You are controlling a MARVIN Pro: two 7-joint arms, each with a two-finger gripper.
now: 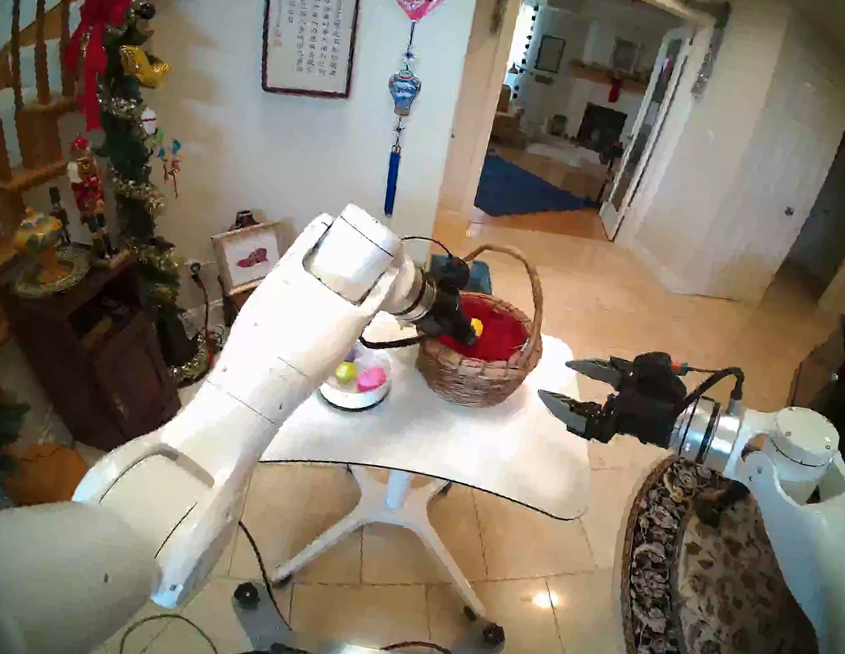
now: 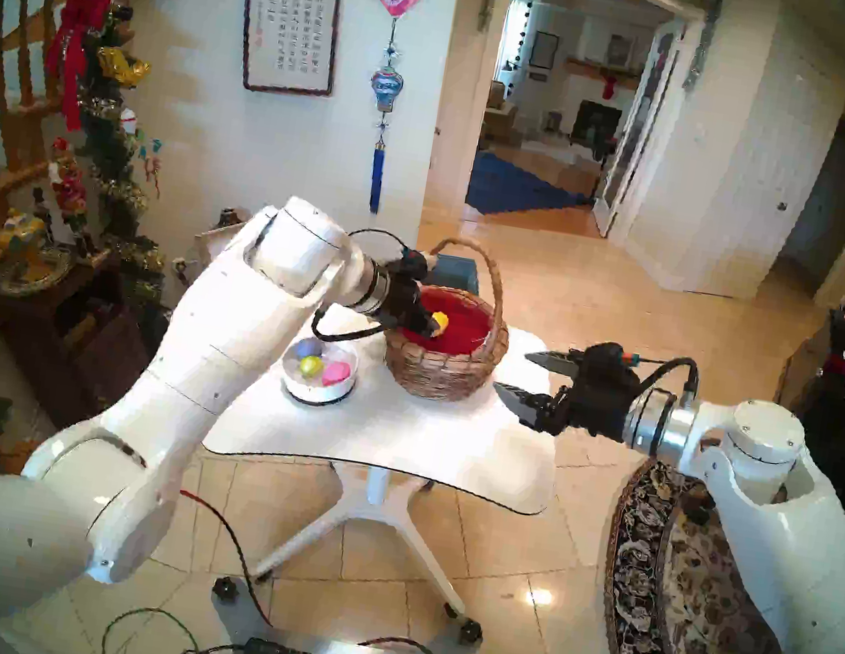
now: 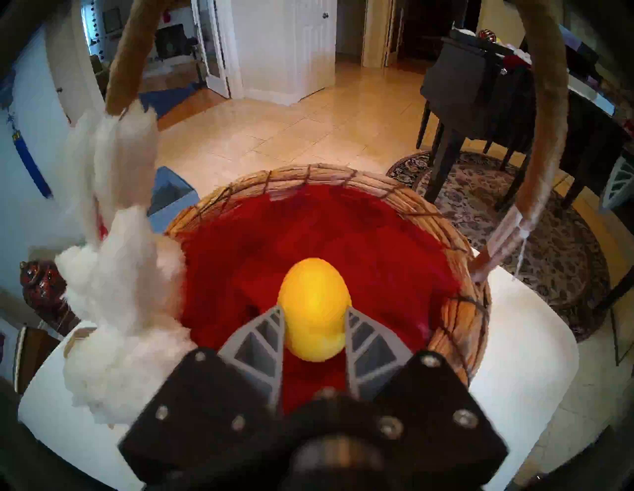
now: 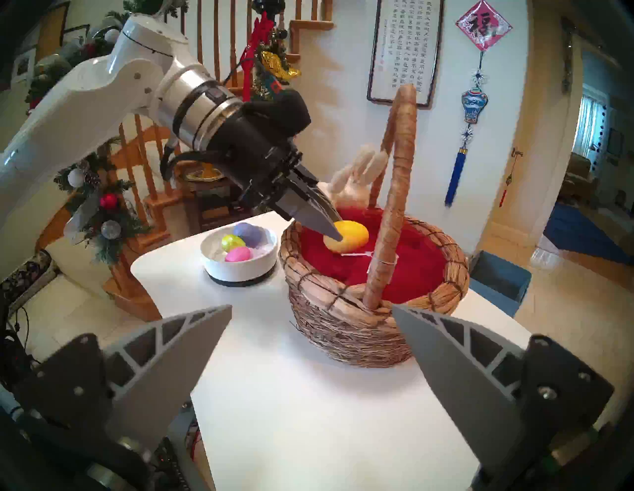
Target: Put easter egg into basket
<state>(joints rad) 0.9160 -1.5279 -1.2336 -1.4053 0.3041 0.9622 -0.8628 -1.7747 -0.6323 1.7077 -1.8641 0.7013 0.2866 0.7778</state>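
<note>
The left gripper (image 3: pixel 314 317) reaches down over the rim of the round tan woven wicker basket (image 4: pixel 346 329) with its tall arched handle, its two grey ribbed fingers (image 3: pixel 260 339) narrowed onto the smooth yellow plastic easter egg (image 3: pixel 314 305). The egg sits between the fingertips, its rounded end poking out beyond them, just above the basket's red fabric lining (image 3: pixel 377 247); whether it touches the lining cannot be told. A small white plush bunny (image 3: pixel 116 274) sits on the basket rim just beside the gripper. The basket stands on the white tabletop (image 1: pixel 446 443). Near it is a shallow round white bowl (image 4: pixel 240 264) holding purple, yellow-green and pink eggs. The right gripper (image 1: pixel 560 381) hangs well apart to the basket's side, its jaws spread wide with nothing between them
</note>
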